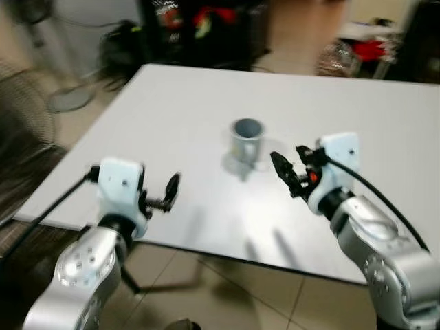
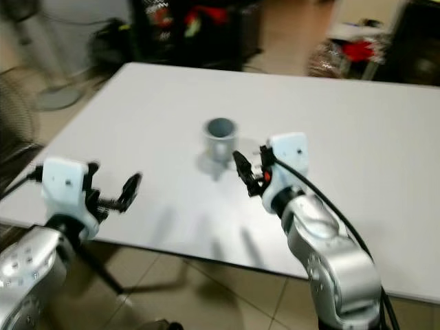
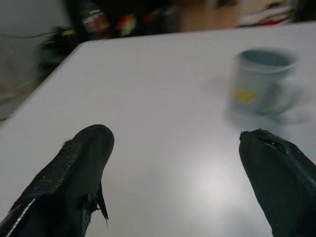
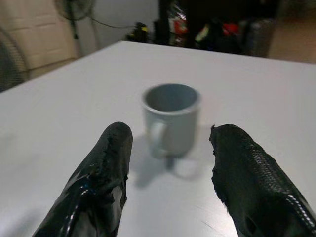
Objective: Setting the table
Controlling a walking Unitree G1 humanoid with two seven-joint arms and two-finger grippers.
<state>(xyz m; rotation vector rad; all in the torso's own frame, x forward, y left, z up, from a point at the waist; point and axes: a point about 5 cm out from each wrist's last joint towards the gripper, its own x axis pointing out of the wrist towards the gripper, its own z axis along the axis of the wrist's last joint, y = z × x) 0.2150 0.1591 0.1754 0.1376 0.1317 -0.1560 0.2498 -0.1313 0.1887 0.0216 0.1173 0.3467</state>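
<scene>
- Pale grey ceramic mug (image 1: 247, 139), cylindrical, stands upright on the white rectangular tabletop (image 1: 172, 110), roughly mid-table and about straight ahead of the robot. Its mouth faces up and the inside looks empty.
- Right wrist view: the mug's handle (image 4: 157, 139) faces the camera, between the two black fingers as seen from there. Mug casts a soft shadow on the table toward the robot.
- Left wrist view: a small yellow mark (image 3: 245, 95) on the mug's side; blurred, cannot read it.
- Right gripper (image 1: 287, 168): raised above the table, just beside the mug on the robot's near right, not touching it. Fingers spread wide, nothing between them; the mug sits ahead of the fingertips (image 4: 118, 132) with clear table in between.
- Left gripper (image 1: 172, 189): over the near left part of the table, well apart from the mug. Fingers (image 3: 86, 148) wide apart, holding nothing.
- Both silver arms reach in from the near edge; black cables run along each wrist.
- Beyond the far edge: dark, blurred clutter (image 1: 199, 24) with red patches, on a tan floor. A standing fan (image 4: 74, 10) is at the robot's left.
- Head views slightly blurred.
</scene>
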